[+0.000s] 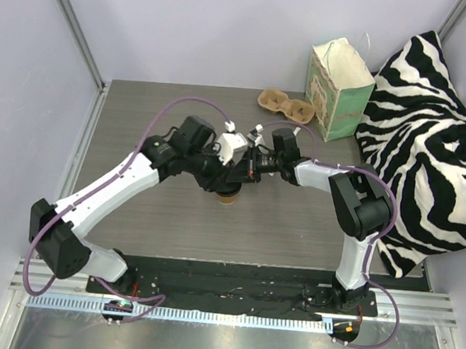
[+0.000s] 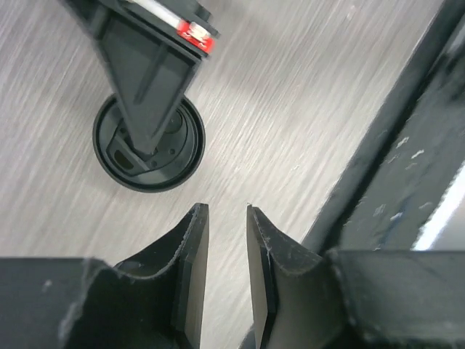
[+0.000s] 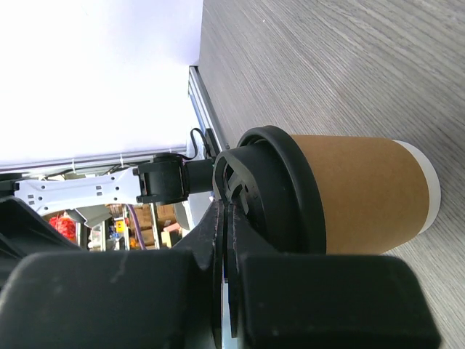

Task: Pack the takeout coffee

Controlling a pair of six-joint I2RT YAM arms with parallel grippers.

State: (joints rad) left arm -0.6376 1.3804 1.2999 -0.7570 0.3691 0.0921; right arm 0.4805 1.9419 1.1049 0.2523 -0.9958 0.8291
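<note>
At table (image 1: 131,206) centre, you have one tan-brown paper cup (image 3: 356,193) under one round black plastic lid (image 2: 185,138). Right gripper (image 3: 225,211): closed, tips touching lid. Left gripper (image 2: 225,211): narrow gap, empty.

Robotics lab test cell. The work area was boxed in by plain pale lavender wall panels (image 1: 190,22) held in bare aluminium frame posts (image 1: 71,14). A grey wood-grain laminate tabletop (image 1: 171,218) carried a flat black base plate (image 1: 230,287) and a slotted aluminium rail (image 1: 418,305) along its near edge. Two white-and-black jointed robot arms were mounted there, the left arm (image 1: 108,189) and the right arm (image 1: 355,260), with purple cables (image 1: 192,98) looping off them. A zebra-striped black-and-white cushion (image 1: 432,161) was wedged against the right wall. The right wrist view caught cluttered shelving with cardboard boxes (image 3: 142,222) beyond the enclosure.
</note>
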